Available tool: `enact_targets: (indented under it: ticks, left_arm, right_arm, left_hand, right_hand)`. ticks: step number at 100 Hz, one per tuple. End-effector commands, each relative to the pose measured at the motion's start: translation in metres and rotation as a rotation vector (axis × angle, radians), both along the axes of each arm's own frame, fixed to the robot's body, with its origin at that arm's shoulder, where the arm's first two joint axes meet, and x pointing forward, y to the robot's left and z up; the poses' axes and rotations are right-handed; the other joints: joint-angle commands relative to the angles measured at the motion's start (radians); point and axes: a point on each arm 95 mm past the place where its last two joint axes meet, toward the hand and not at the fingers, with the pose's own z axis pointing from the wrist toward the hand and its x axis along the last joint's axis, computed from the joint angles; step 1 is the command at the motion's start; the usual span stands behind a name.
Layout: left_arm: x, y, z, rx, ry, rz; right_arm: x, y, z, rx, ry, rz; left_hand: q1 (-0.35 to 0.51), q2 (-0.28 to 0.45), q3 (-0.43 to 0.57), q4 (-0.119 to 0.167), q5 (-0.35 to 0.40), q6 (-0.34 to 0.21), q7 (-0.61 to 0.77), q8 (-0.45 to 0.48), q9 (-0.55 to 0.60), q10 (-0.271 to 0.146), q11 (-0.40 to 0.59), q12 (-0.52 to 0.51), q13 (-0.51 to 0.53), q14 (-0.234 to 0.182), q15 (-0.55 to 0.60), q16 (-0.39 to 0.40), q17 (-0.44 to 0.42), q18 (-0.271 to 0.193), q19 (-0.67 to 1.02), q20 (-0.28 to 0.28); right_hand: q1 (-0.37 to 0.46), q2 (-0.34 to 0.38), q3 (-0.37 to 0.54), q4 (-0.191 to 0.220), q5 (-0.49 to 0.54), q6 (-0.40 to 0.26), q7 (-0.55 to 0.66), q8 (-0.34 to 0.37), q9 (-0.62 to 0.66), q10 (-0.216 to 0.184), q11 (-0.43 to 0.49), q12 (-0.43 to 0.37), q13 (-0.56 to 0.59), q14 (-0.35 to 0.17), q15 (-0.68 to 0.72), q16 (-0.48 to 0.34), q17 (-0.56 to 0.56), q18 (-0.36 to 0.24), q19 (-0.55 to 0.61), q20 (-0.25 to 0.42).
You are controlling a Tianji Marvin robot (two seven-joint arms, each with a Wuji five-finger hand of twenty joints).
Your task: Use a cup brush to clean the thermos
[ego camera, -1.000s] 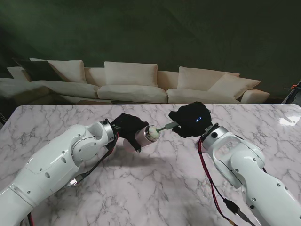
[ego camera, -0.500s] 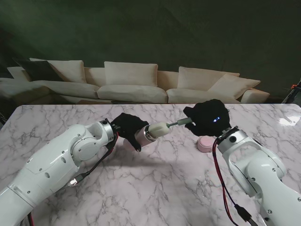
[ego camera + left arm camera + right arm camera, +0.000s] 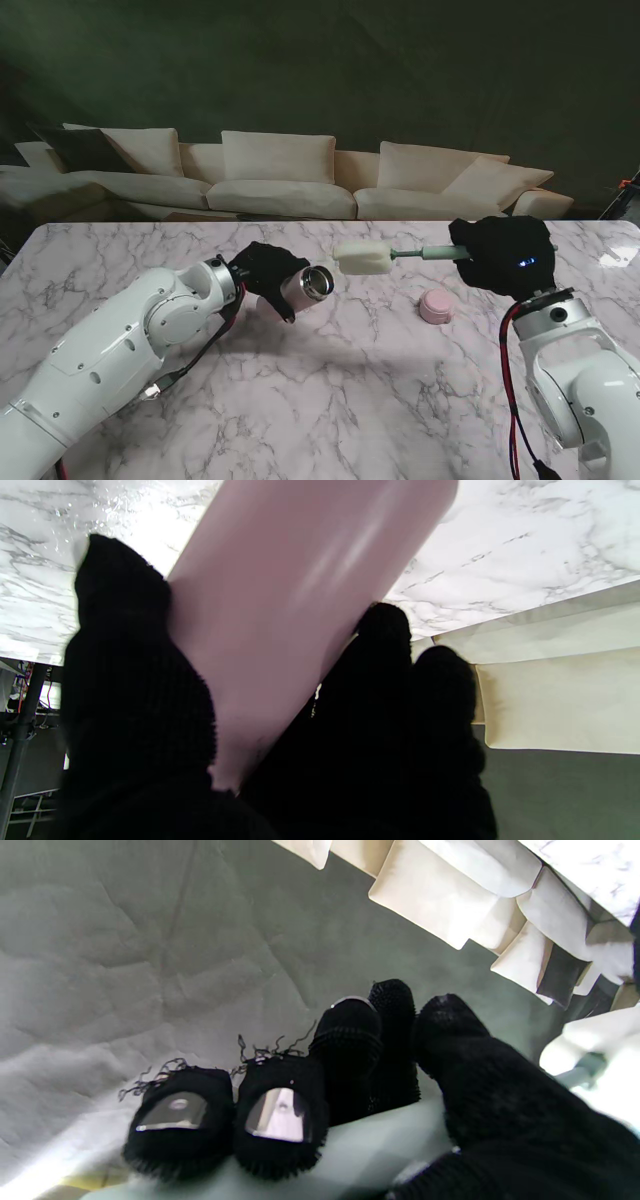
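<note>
My left hand, in a black glove, is shut on the pink thermos, which it holds tilted above the table with its open steel mouth facing right. The left wrist view shows the pink thermos body crossing between the black fingers. My right hand is shut on the pale green handle of the cup brush. The brush lies level in the air, and its white sponge head sits a short gap to the right of the thermos mouth, outside it. The handle runs under the right fingers.
A pink lid lies on the marble table between the two hands, nearer to me than the brush. A cream sofa stands beyond the table's far edge. A bright glare patch marks the far right corner.
My right hand has pulled the brush rightward and up, so the sponge head came out of the thermos mouth. The pink lid became visible. The left hand kept the thermos nearly still.
</note>
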Motion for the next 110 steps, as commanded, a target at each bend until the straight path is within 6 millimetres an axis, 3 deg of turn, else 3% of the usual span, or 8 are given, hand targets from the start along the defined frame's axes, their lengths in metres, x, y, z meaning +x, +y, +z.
enact_targets:
  ticks: [1, 26, 56, 89, 110]
  left_arm:
    - [-0.001, -0.003, 0.003, -0.011, -0.006, -0.004]
    - [-0.002, -0.008, 0.004, -0.08, -0.011, 0.022]
    - [-0.001, -0.011, 0.005, -0.094, -0.015, 0.023]
    - [0.0, -0.01, 0.004, -0.092, -0.016, 0.024]
    - [0.0, -0.009, 0.005, -0.09, -0.019, 0.022]
  right_arm:
    - [-0.002, -0.007, -0.015, 0.006, 0.037, -0.033]
    - [0.003, -0.029, -0.077, 0.116, 0.245, -0.179]
    - [0.004, -0.032, -0.14, 0.197, 0.416, -0.301]
    - [-0.007, -0.018, -0.177, 0.225, 0.542, -0.35]
    - [-0.009, -0.014, -0.192, 0.228, 0.597, -0.37]
  left_hand:
    - [0.274, 0.323, 0.494, 0.086, 0.098, -0.209, 0.14, 0.058, 0.036, -0.05, 0.104, 0.038, 0.038, -0.006, 0.033, -0.001, 0.007, -0.071, 0.032, 0.009]
    - [0.275, 0.327, 0.491, 0.086, 0.094, -0.208, 0.138, 0.058, 0.031, -0.05, 0.104, 0.038, 0.034, -0.006, 0.03, -0.002, -0.001, -0.071, 0.027, 0.008]
    - [0.276, 0.327, 0.489, 0.087, 0.094, -0.209, 0.138, 0.058, 0.031, -0.052, 0.106, 0.036, 0.033, -0.005, 0.031, -0.002, 0.0, -0.073, 0.029, 0.009]
    - [0.277, 0.327, 0.488, 0.088, 0.095, -0.208, 0.138, 0.058, 0.032, -0.05, 0.107, 0.035, 0.034, -0.005, 0.033, -0.002, 0.0, -0.072, 0.031, 0.01]
    - [0.276, 0.327, 0.489, 0.088, 0.095, -0.209, 0.137, 0.059, 0.033, -0.051, 0.108, 0.035, 0.034, -0.006, 0.035, -0.002, 0.001, -0.072, 0.032, 0.01]
  right_hand:
    - [0.047, 0.029, 0.02, 0.025, 0.006, -0.002, 0.019, -0.001, 0.03, 0.03, 0.012, -0.006, 0.023, -0.045, 0.054, 0.013, 0.013, 0.021, 0.127, 0.005]
    - [0.066, 0.043, -0.003, 0.03, -0.003, 0.013, 0.012, -0.007, 0.011, 0.058, -0.034, -0.036, 0.021, 0.005, 0.015, -0.001, -0.006, 0.04, 0.117, 0.009]
    - [0.079, 0.051, -0.019, 0.034, -0.012, 0.027, 0.007, -0.012, -0.004, 0.078, -0.052, -0.058, 0.019, 0.04, -0.026, -0.016, -0.025, 0.06, 0.1, 0.01]
    - [0.097, 0.069, -0.059, 0.043, -0.026, 0.027, 0.0, -0.022, -0.031, 0.102, -0.08, -0.097, 0.019, 0.067, -0.101, -0.048, -0.044, 0.091, 0.055, 0.001]
    - [0.101, 0.085, -0.091, 0.048, -0.041, 0.002, -0.005, -0.027, -0.059, 0.112, -0.145, -0.164, 0.017, 0.121, -0.248, -0.098, -0.1, 0.142, -0.029, -0.016]
